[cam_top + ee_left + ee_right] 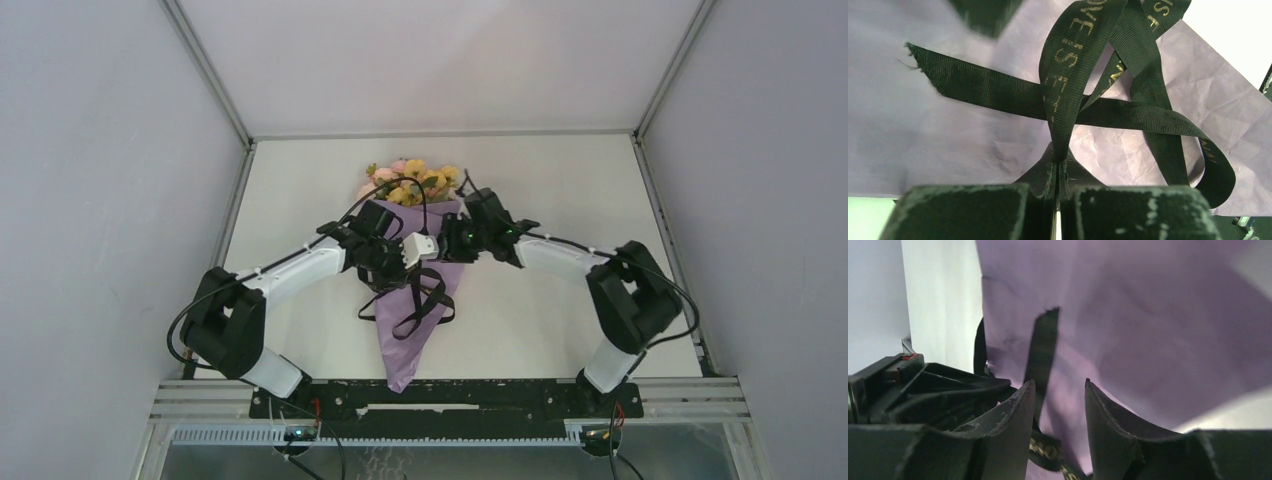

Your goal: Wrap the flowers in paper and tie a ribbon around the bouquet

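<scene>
The bouquet lies in the middle of the table, a tapered cone of lilac paper (408, 340) pointing toward me, with pink and yellow flowers (412, 181) at its far end. The black ribbon (420, 305) with light lettering lies in loose loops over the cone's middle. In the left wrist view my left gripper (1062, 162) is shut on a strand of the ribbon (1068, 75), which rises from the fingertips over the paper (948, 125). My right gripper (1058, 385) stands open just above the paper (1148, 315). Nothing sits between its fingers, and a ribbon end (1043, 350) hangs behind the left one.
Both grippers meet over the cone's upper half, the left gripper (405, 268) close beside the right gripper (447, 243). Grey walls close in the white table (560, 190) on three sides. A black rail (450, 398) runs along the near edge, just below the cone's tip.
</scene>
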`<state>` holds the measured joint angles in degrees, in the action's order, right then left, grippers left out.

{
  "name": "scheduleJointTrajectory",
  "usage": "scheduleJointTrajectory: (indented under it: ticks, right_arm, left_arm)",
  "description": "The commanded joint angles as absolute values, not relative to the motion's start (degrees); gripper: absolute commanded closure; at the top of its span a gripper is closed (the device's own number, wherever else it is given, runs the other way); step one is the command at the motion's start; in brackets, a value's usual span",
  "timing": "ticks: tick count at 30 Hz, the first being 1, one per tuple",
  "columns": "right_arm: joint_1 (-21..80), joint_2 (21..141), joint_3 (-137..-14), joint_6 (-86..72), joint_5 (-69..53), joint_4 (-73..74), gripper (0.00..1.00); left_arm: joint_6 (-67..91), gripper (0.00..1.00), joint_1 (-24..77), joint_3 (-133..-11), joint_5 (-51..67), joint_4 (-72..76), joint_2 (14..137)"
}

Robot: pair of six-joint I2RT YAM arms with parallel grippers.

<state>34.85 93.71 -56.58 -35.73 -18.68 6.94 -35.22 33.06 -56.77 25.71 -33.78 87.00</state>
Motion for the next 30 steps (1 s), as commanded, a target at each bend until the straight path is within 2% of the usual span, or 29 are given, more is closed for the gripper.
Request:
scheduleJointTrajectory:
  ticks: [1, 9, 13, 16, 19, 22, 23, 26, 29, 30]
  right_arm:
    - [39.74, 99.08, -64.86, -33.21, -19.85, 8.04, 0.50]
    - [42.49, 105.52, -67.84, -33.72, -19.98, 8.29, 0.49]
    - [43.90, 107.53, -68.60, -33.85, -18.01, 9.32, 0.39]
    - [45.44, 109.49, -70.93, -33.08, -12.96, 13.35, 0.39]
    - [45.92, 111.42, -72.89, -32.83, -8.47, 16.82, 0.45]
    - [45.50, 111.60, -73.04, -32.78, -7.32, 17.57, 0.63]
    - [45.38, 111.43, -73.06, -32.63, -7.23, 17.73, 0.70]
    - [44.91, 110.50, -72.97, -32.03, -6.80, 17.84, 0.88]
    - [43.94, 109.73, -72.37, -31.81, -7.62, 17.32, 1.00]
    - [43.54, 109.54, -71.95, -31.88, -8.29, 16.80, 1.00]
  left_arm:
    - [-37.35, 1.00, 33.41, -55.74, 25.18, -33.18, 84.87]
    - [-38.30, 1.00, 33.52, -54.51, 24.47, -33.04, 84.85]
    - [-38.39, 1.00, 33.56, -54.21, 24.12, -32.93, 84.97]
    - [-38.41, 1.00, 33.54, -54.22, 24.13, -32.91, 85.21]
    - [-38.39, 1.00, 33.50, -54.18, 24.08, -33.01, 85.23]
    - [-38.62, 1.00, 33.52, -54.44, 23.89, -33.54, 85.24]
    - [-38.84, 0.97, 33.57, -54.42, 23.78, -33.86, 85.26]
    - [-40.59, 0.71, 33.50, -55.17, 23.35, -36.47, 84.93]
    - [-44.15, 0.46, 33.44, -56.73, 22.81, -41.13, 83.67]
    - [-46.56, 0.39, 33.28, -57.59, 22.74, -43.38, 83.23]
